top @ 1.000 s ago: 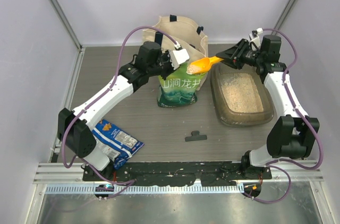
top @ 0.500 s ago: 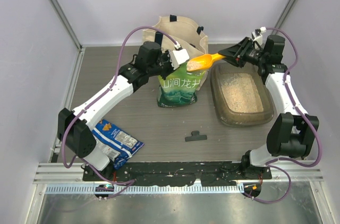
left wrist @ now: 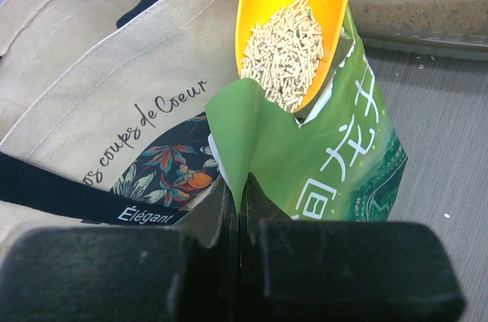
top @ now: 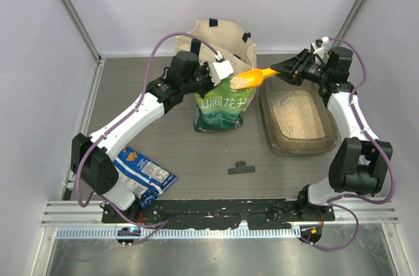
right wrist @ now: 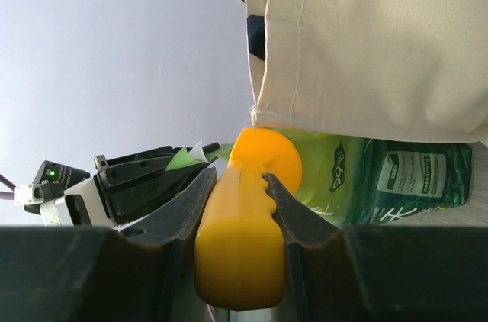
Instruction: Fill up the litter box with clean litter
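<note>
We list, starting at eight o'clock on the table [top: 196, 152]:

1. Blue snack bag [top: 145, 172], lying flat.
2. Left claw [top: 221, 74], clenched on the top flap of the green pouch [top: 222, 109], which stands mid-table.
3. Cream tote bag [top: 219, 35], at the pouch's twelve o'clock.
4. Black clip [top: 240, 169], at its six o'clock.
5. Orange scoop [top: 251, 78], holding clean litter [left wrist: 286, 55] over the pouch mouth. We see its handle grasped by the right claw [top: 286, 70].
6. Litter box [top: 298, 148], at the pouch's three o'clock, with a layer of litter inside.
</note>
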Robot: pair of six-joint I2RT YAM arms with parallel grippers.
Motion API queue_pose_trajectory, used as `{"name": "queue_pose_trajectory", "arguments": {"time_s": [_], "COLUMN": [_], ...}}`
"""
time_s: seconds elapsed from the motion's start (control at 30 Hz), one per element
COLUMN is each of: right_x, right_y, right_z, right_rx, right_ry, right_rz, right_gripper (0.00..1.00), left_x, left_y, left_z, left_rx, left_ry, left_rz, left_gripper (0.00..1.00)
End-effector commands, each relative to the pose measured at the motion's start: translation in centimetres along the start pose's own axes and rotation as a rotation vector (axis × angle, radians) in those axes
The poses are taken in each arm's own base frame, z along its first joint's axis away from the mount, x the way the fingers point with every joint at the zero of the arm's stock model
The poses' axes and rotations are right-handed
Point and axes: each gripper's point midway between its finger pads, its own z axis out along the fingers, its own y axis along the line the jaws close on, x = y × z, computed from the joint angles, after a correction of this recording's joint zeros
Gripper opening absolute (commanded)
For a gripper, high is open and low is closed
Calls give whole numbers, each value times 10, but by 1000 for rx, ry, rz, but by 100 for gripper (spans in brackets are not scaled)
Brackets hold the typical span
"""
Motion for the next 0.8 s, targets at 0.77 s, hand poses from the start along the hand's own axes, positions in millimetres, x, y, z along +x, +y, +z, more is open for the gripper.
{"name": "queue_pose_trajectory", "arguments": {"time_s": [0.77], "right_x": [-34], "right_y": [45], "right_z": [-41], "right_rx": [-101], "right_ry": [-101], "right_rz": [-63], "right_gripper": [1], "left_x": [-70], "left_y": [45], "left_z": [-23], "left_rx": [-158], "left_ry": [-209], "left_rz": [117], "left_gripper": [0]}}
